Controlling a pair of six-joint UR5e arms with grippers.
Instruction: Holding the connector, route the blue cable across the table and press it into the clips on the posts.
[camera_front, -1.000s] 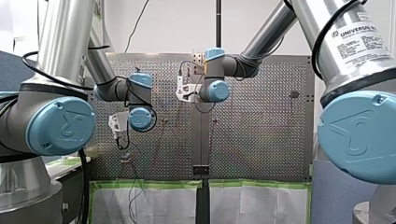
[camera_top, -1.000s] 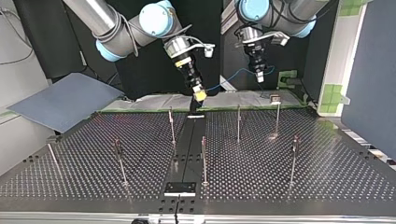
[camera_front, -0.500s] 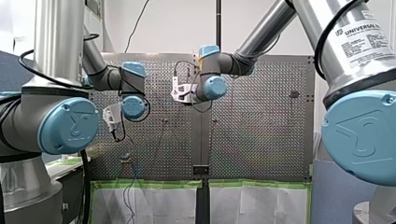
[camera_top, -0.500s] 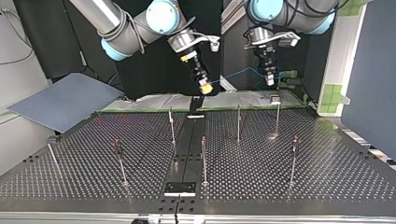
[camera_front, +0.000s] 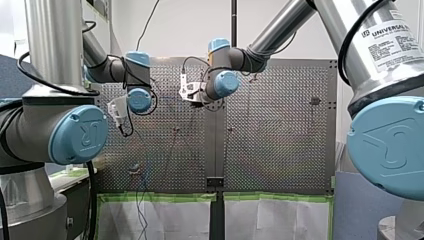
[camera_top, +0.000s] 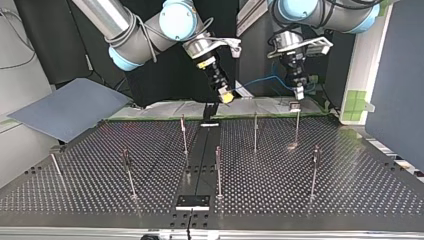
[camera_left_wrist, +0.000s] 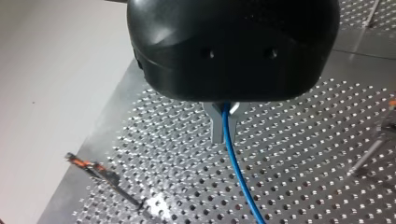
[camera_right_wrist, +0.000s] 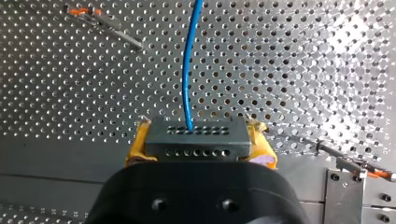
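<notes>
Top view: my right hand (camera_top: 226, 95) pinches the connector (camera_right_wrist: 196, 138) between yellow pads above the far edge of the tabletop (camera_top: 350, 190). The blue cable (camera_top: 257, 81) hangs in air across to my left hand (camera_top: 299, 92), which is pinched on it. The posts (camera_top: 297, 125) look bare, so I judge all clipping remains.

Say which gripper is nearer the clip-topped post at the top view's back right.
Left. My left gripper, on the blue cable, hangs close above that post; my right gripper, holding the connector, sits toward the view's left.
</notes>
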